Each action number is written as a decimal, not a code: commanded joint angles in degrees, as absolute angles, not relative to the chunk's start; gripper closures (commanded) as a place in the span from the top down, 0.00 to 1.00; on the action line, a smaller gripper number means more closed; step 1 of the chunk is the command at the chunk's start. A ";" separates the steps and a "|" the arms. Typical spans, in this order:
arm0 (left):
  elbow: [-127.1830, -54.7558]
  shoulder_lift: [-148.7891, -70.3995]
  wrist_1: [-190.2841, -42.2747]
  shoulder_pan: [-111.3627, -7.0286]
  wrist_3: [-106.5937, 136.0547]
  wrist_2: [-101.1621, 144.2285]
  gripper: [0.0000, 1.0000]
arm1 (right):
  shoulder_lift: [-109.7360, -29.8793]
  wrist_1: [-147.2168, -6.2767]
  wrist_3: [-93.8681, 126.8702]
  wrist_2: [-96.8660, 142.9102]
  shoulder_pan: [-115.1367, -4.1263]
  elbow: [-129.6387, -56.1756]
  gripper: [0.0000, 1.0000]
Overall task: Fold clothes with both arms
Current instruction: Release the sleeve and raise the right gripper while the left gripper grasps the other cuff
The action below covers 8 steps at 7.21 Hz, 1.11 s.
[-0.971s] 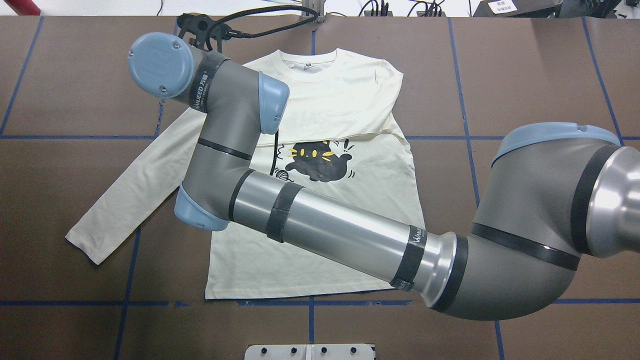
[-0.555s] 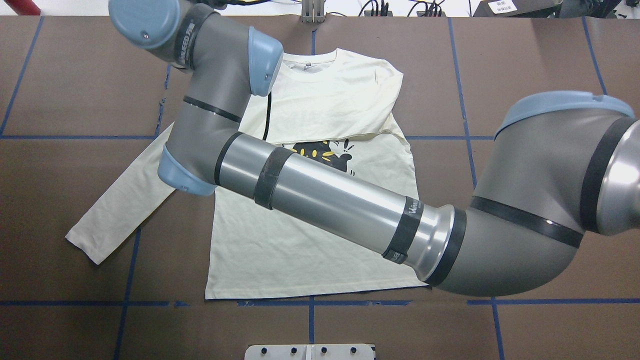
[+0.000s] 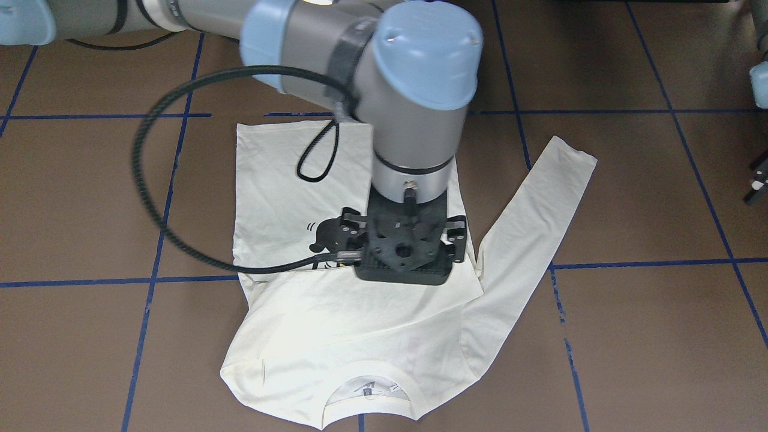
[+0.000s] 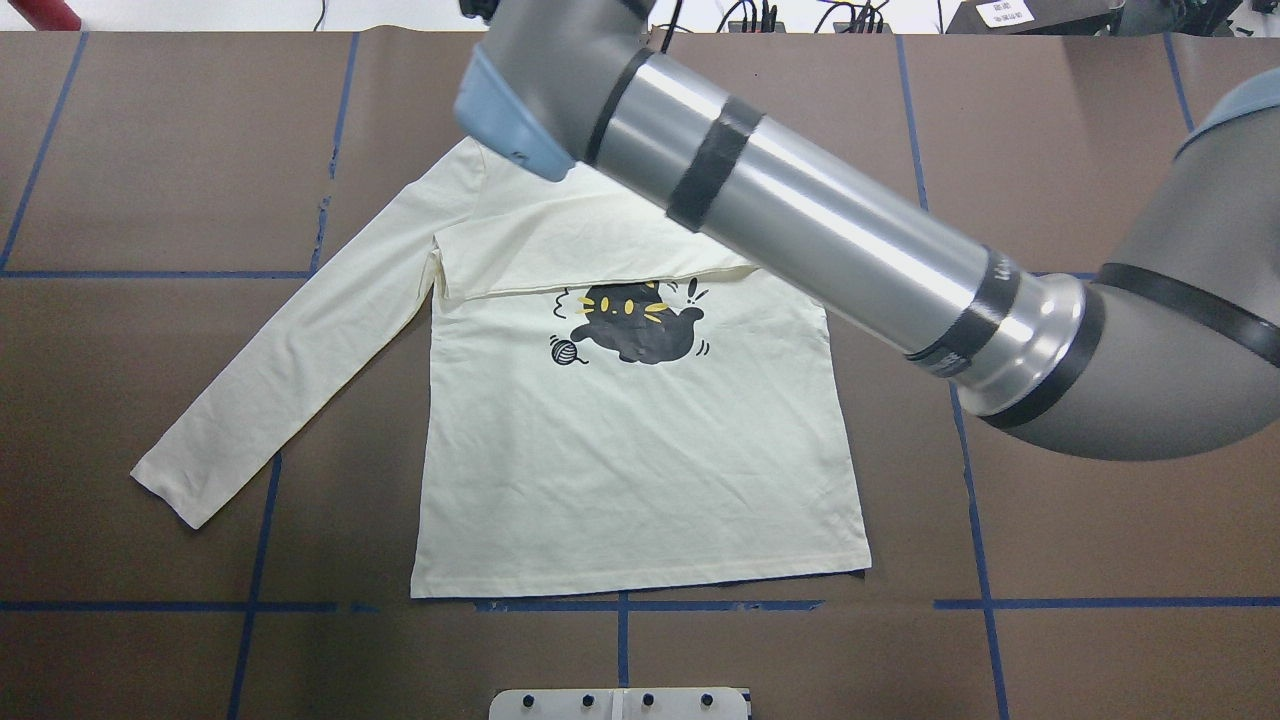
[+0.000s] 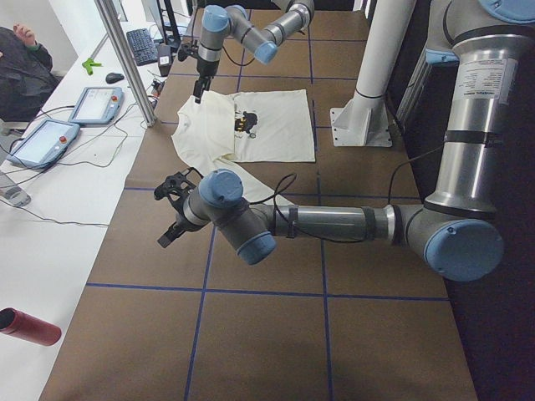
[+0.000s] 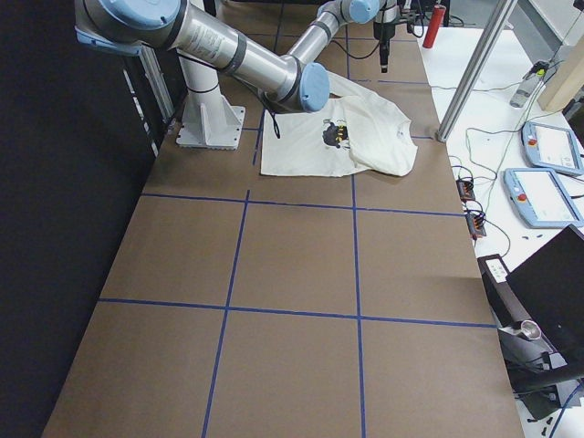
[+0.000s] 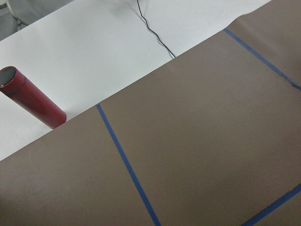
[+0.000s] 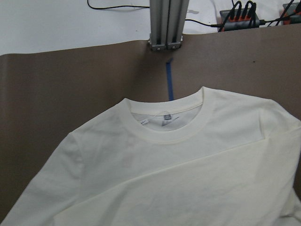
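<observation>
The folded sleeve [image 4: 600, 250] lies across the chest; the free sleeve [image 4: 290, 360], left of the cat print [image 4: 630, 320], is not yet folded.

Far left of the cat print, outside the overhead view, the left gripper [image 5: 174, 210] hangs over bare table [image 4: 150, 150], well apart from the T-shirt [image 4: 640, 470]. Only the side view shows it, and its fingers are spread. Left of the print the free sleeve runs out slantwise and flat. I judge it comes next: take it near the cuff and at the shoulder, lift it low, and lay it along the folded sleeve just above the print without dragging the body. Above the print the right gripper [image 3: 403, 258] hovers over the fabric, gripping nothing that I can see. Its fingers are spread on either side of its housing. The right arm [image 4: 820, 220] hides the collar and the shoulder right of the print in the overhead view.
</observation>
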<state>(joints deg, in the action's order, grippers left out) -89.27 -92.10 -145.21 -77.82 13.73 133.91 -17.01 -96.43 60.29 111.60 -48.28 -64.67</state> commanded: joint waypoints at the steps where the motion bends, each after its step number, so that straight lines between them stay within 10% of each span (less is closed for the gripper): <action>1: -102.75 -81.19 -145.63 -65.63 23.42 127.58 1.00 | -31.23 -98.17 45.24 118.89 -55.78 -77.73 1.00; 8: -110.30 -73.57 -141.09 -22.97 40.87 93.55 0.95 | -65.12 -97.38 21.80 126.74 -67.59 -101.42 1.00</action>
